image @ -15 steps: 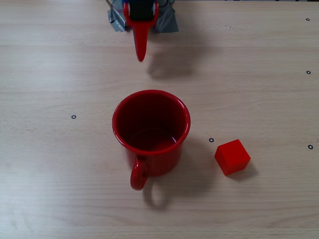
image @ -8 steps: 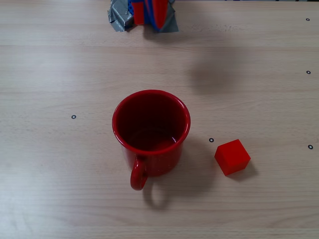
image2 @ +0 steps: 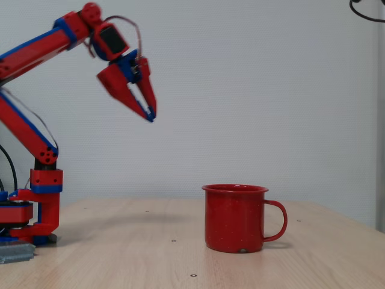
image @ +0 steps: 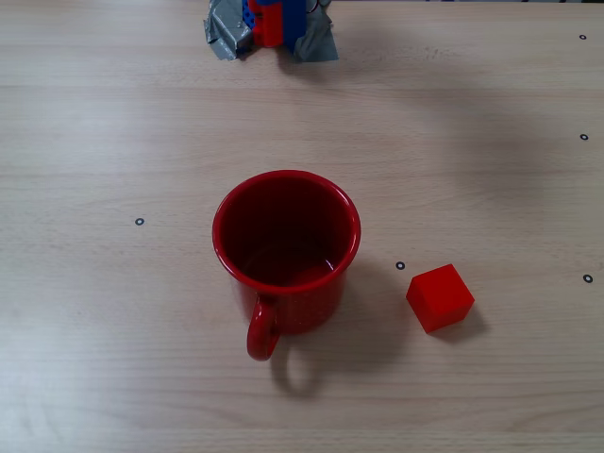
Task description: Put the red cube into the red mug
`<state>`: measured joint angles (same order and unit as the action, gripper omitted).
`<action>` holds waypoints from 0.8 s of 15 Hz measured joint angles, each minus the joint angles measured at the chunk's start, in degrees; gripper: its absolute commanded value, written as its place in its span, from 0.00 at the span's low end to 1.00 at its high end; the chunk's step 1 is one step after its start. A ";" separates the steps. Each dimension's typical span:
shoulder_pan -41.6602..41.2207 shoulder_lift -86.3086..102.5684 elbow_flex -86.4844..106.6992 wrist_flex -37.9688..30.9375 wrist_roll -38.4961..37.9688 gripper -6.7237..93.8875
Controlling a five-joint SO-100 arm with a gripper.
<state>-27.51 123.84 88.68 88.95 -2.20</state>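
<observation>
The red mug (image: 286, 247) stands upright at the table's middle, empty, with its loop handle (image: 261, 330) toward the lower edge in a fixed view. The red cube (image: 440, 297) rests on the table just right of the mug, apart from it. In the side-on fixed view the mug (image2: 235, 217) hides the cube. My red-and-blue gripper (image2: 149, 114) hangs high in the air, well left of and above the mug, fingers together and pointing down, holding nothing. From overhead only a piece of the arm (image: 271, 21) shows at the top edge.
The arm's base (image2: 36, 211) sits on grey tape (image: 316, 42) at the table's far edge. Small black ring marks (image: 140, 222) dot the wooden table top (image: 113, 359). A white wall stands behind the table in the side-on fixed view.
The gripper, whose red finger pointed over the table near the top edge a second ago, has risen out of the overhead view. Its shadow slid right and faded. Mug and cube have not moved.
</observation>
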 measured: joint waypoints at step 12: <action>0.88 -54.32 -39.90 0.79 1.41 0.07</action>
<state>-26.63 69.52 48.78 89.74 -0.79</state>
